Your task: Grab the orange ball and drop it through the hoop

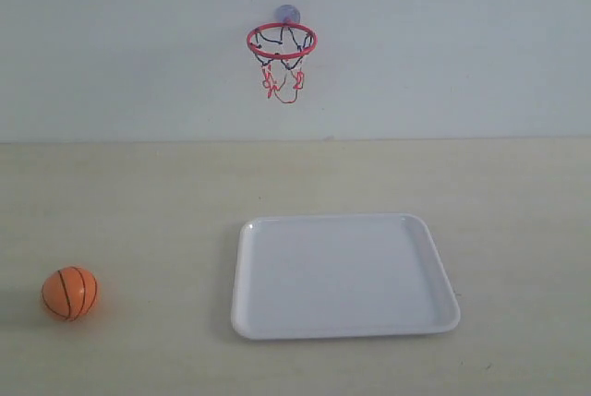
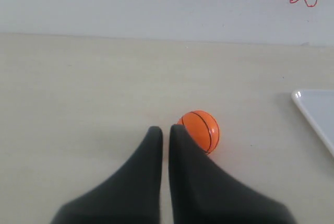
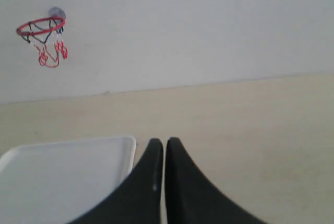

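Observation:
The orange ball [image 1: 69,293] rests on the table at the front left; neither arm shows in the exterior view. In the left wrist view the orange ball [image 2: 200,131] lies just beyond and beside my left gripper [image 2: 166,129], partly hidden behind one finger. That gripper is shut with nothing between its fingers. The hoop [image 1: 281,42] hangs on the back wall on its bluish mount, red rim level, net hanging down. My right gripper [image 3: 164,141] is shut and empty; the hoop [image 3: 40,27] shows far off on the wall in its view.
A large white tray [image 1: 244,278] lies on the table below the hoop, right of the ball. Its corner [image 3: 125,145] is beside my right gripper, and its edge [image 2: 313,112] shows in the left wrist view. A pale wall stands behind the table.

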### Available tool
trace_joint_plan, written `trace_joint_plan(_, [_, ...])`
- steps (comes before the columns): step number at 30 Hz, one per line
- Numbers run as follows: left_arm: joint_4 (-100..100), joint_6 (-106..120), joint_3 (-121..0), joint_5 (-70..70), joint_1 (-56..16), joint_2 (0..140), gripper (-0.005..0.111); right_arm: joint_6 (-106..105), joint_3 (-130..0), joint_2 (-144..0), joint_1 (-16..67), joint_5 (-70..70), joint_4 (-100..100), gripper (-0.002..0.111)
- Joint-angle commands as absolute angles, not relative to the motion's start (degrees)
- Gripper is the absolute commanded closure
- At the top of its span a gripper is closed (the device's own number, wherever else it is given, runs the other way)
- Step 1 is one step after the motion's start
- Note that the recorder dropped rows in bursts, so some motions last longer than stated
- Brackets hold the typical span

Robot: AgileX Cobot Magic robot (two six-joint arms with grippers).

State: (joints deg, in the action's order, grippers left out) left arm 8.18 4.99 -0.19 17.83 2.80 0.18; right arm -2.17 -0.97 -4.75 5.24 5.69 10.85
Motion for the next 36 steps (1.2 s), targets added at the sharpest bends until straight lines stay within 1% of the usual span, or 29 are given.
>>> trace_joint_plan(1, [8.5,4.6,0.0,17.4,2.9,0.0,0.103,-1.8,-1.1,-4.6,5.1,14.4,10.2,0.107])
trace_joint_plan(3, [8.5,4.6,0.0,17.4,2.9,0.0,0.103,-2.1,-0.5,-4.6,5.1,18.1,10.0,0.107])
trace_joint_plan(7, [8.5,4.6,0.0,17.4,2.9,0.0,0.103,-2.3,0.0,-2.9,5.1,19.2,10.0,0.107])
trace_joint_plan(10, [8.5,4.6,0.0,17.4,2.9,0.0,0.103,-4.3,0.0,0.0,5.1,19.4,10.0,0.107])
trace_joint_plan(36, [8.5,4.6,0.0,17.4,2.9,0.0,0.103,-4.8,0.0,0.0,5.1,19.6,10.0,0.107])
